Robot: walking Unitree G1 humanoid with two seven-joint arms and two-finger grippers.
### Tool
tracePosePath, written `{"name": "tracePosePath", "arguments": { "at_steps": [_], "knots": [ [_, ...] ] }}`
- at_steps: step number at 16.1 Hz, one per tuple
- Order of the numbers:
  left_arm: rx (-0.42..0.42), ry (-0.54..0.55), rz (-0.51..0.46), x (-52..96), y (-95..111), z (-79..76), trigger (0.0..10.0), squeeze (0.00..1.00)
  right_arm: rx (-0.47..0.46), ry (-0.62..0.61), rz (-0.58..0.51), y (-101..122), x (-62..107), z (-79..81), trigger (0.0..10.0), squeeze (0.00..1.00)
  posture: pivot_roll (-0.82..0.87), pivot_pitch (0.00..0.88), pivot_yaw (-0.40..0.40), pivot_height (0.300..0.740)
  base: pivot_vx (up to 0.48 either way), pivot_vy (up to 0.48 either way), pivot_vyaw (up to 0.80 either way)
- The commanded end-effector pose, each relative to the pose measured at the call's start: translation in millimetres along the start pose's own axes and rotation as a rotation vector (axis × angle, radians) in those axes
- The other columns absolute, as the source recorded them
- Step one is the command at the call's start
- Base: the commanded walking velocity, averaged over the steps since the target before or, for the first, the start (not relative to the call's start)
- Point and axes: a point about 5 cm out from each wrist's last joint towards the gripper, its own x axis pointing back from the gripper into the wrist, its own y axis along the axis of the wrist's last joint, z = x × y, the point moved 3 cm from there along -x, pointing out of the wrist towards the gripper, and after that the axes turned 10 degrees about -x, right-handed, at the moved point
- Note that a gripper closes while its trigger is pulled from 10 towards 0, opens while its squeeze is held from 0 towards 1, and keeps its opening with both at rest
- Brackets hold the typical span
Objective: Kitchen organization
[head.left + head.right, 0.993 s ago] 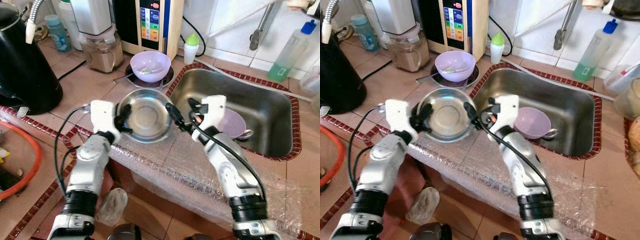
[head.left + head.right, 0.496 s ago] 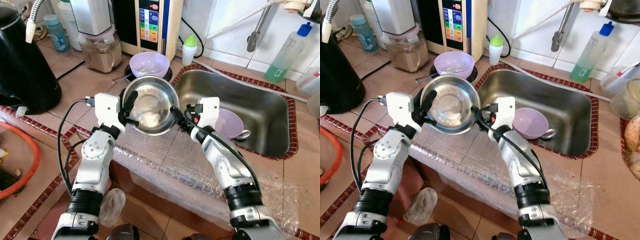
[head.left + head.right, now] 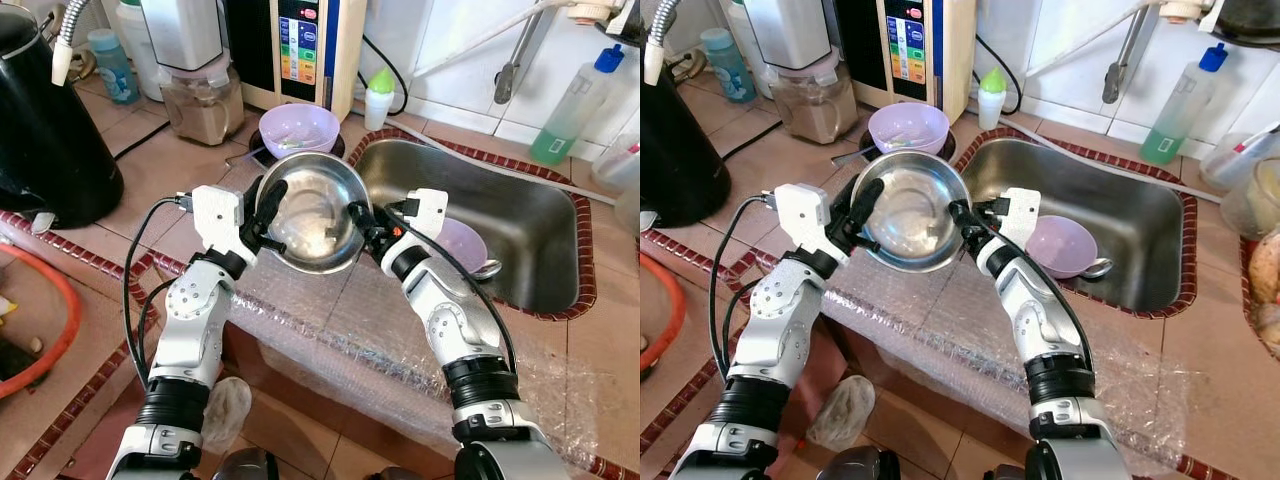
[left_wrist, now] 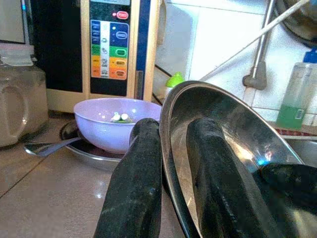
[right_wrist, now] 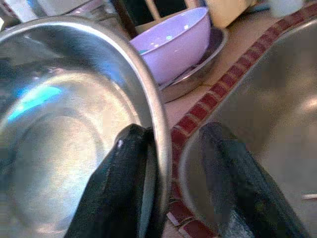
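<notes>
The steel bowl [image 3: 312,212] hangs in the middle of the frame, lifted off the desk [image 3: 180,170] and tipped so its hollow faces the camera, between both hands at opposite sides of its rim. The left hand [image 3: 262,212] grips the rim on the picture's left, one finger [image 4: 136,183] outside the wall and one inside, as its wrist view shows; the right hand [image 3: 365,222] stands open astride the rim on the picture's right, a finger [image 5: 121,191] inside the bowl and the other outside. The sink [image 3: 540,215] lies to the right of the bowl and just behind it, so it is nearer the right arm, while the lilac bowl [image 3: 298,128] on its dark plate sits directly above the steel bowl in the frame, on the desk by the sink's upper-left corner. A second lilac bowl [image 3: 462,243] rests inside the sink, half hidden by the right hand. How deep each finger reaches under the rim is hard to judge, since the bowl's own wall covers their tips in the head views.
</notes>
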Motion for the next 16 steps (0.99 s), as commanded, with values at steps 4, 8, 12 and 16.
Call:
{"name": "tracePosePath", "arguments": {
  "at_steps": [4,8,12,16],
  "knots": [
    [0.007,-0.027,-0.033,-2.5,7.6,-0.6,0.0,0.0,-0.033,0.041,0.042,-4.9,8.4,-2.1,0.0,0.0,-0.05,0.0,-0.007,0.74,0.0,0.0,0.0],
    [0.01,-0.024,-0.028,-4.3,6.9,3.2,0.0,0.0,-0.042,0.007,0.048,-2.6,14.7,-14.3,0.0,0.0,-0.06,0.0,-0.003,0.74,0.0,0.0,0.0],
    [-0.003,-0.016,-0.008,-7.3,4.5,5.2,0.0,0.0,-0.084,-0.01,0.023,1.8,15.2,-16.1,0.0,0.0,-0.06,0.0,-0.001,0.74,0.0,0.0,0.0],
    [-0.028,-0.002,0.023,-9.7,0.9,6.9,0.0,0.0,-0.108,-0.03,0.001,6.6,16.2,-19.1,0.0,0.0,-0.06,0.0,0.002,0.74,0.0,0.0,0.0]
  ]
}}
